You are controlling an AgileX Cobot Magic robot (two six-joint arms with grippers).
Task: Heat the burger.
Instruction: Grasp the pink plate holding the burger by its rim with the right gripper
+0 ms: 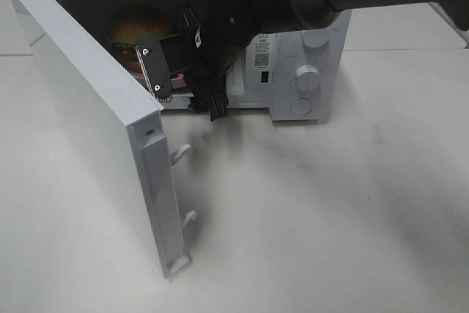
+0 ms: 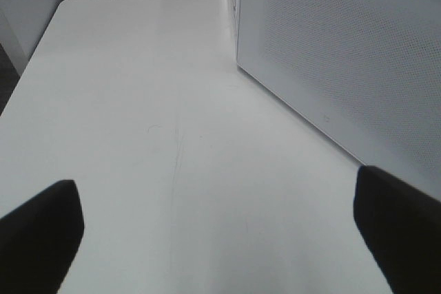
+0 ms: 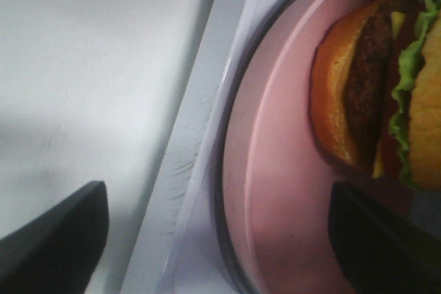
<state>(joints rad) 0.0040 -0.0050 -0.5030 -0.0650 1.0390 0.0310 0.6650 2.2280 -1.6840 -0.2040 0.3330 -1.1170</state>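
On the white table (image 1: 330, 218), the burger (image 1: 135, 26) sits inside the microwave (image 1: 308, 71); your left gripper (image 2: 220, 232) and right gripper (image 3: 217, 239) gape empty, so loading looks done: back out and shut the door (image 1: 88, 122).

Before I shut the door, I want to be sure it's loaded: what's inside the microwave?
The burger sits on a pink plate inside the microwave, with the right hand open across the plate's rim. The arm hides the rest of the cavity.

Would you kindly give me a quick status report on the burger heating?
Left hand open over white table. Right hand open at mouth of white microwave. Golden-bun burger on round pink plate inside. White microwave door wide open.
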